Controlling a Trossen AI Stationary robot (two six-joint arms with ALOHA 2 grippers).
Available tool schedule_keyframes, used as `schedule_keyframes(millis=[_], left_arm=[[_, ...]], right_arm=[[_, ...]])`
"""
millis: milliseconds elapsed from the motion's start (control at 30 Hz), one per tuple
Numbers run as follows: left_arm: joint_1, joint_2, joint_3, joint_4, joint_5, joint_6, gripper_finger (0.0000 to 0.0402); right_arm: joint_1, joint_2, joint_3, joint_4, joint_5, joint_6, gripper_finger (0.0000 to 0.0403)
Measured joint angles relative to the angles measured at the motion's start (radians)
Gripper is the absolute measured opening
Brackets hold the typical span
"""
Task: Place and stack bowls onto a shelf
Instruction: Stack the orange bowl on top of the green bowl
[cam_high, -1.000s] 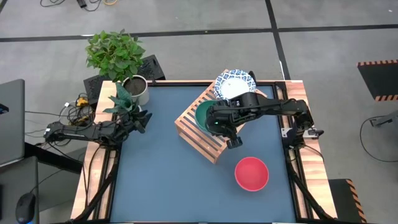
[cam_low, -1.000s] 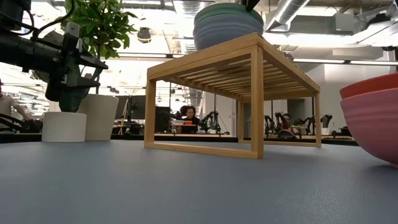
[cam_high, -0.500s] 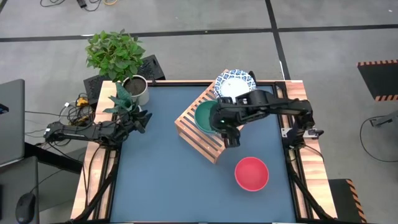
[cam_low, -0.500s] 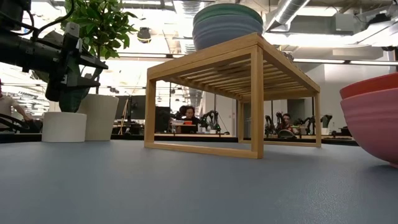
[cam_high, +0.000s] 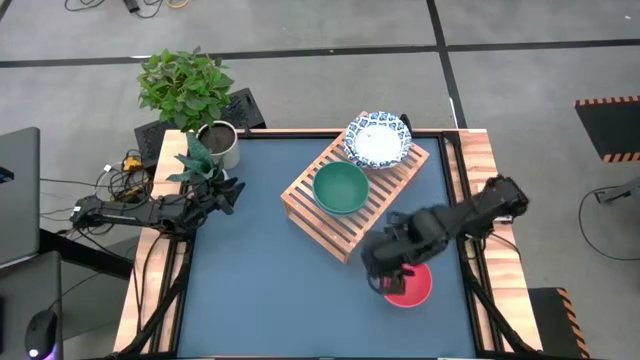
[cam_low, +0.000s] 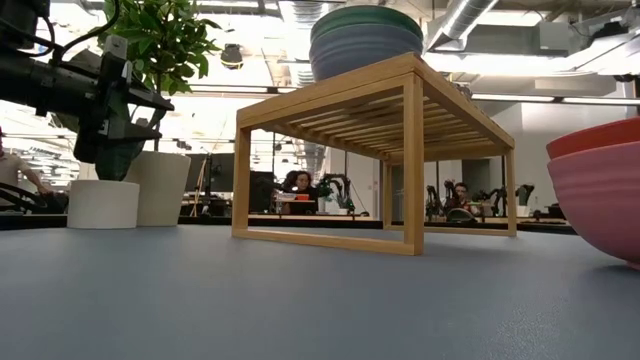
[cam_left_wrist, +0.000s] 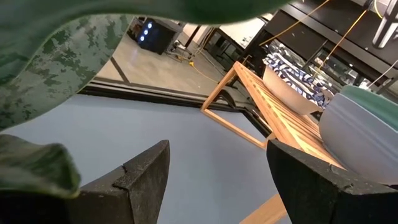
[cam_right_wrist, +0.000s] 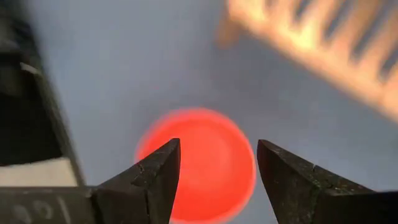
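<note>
The wooden shelf stands on the blue table. On its slats a green bowl sits nested in a blue bowl. A blue-and-white patterned bowl rests at the shelf's far end. A red bowl nested in a pink bowl stands upright on the table near the shelf's near right corner. My right gripper hovers open above the red bowl's left part; the bowl shows below, between its fingers. My left gripper waits open at the table's left, beside the plants.
Two potted plants stand at the far left corner, their leaves close to my left gripper. Bare blue tabletop spreads across the near left. People sit in the room beyond the table.
My right gripper has left the green bowl on the shelf and swung toward the table's near edge, ending above the red bowl. The green bowl stays nested on the shelf. The left arm has kept still.
</note>
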Motion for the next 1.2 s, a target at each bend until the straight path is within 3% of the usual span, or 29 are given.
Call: schedule_keyframes(millis=[200, 333, 467, 900, 1200], left_arm=[[0.0, 0.0, 0.0, 0.0, 0.002, 0.0, 0.0253], [0.0, 0.0, 0.0, 0.0, 0.003, 0.0, 0.0253], [0.0, 0.0, 0.0, 0.0, -0.001, 0.0, 0.0253], [0.0, 0.0, 0.0, 0.0, -0.01, -0.015, 0.0253], [0.0, 0.0, 0.0, -0.001, -0.016, -0.015, 0.0253]], right_arm=[[0.082, -0.179, -0.351, 0.031, -0.046, 0.224, 0.0239], [0.128, -0.324, -0.523, 0.245, -0.04, 0.351, 0.0239], [0.179, -0.359, -0.634, 0.412, -0.043, 0.411, 0.0239], [0.287, -0.156, -0.674, 0.514, -0.176, 0.284, 0.0239], [0.321, -0.121, -0.673, 0.514, -0.164, 0.253, 0.0239]])
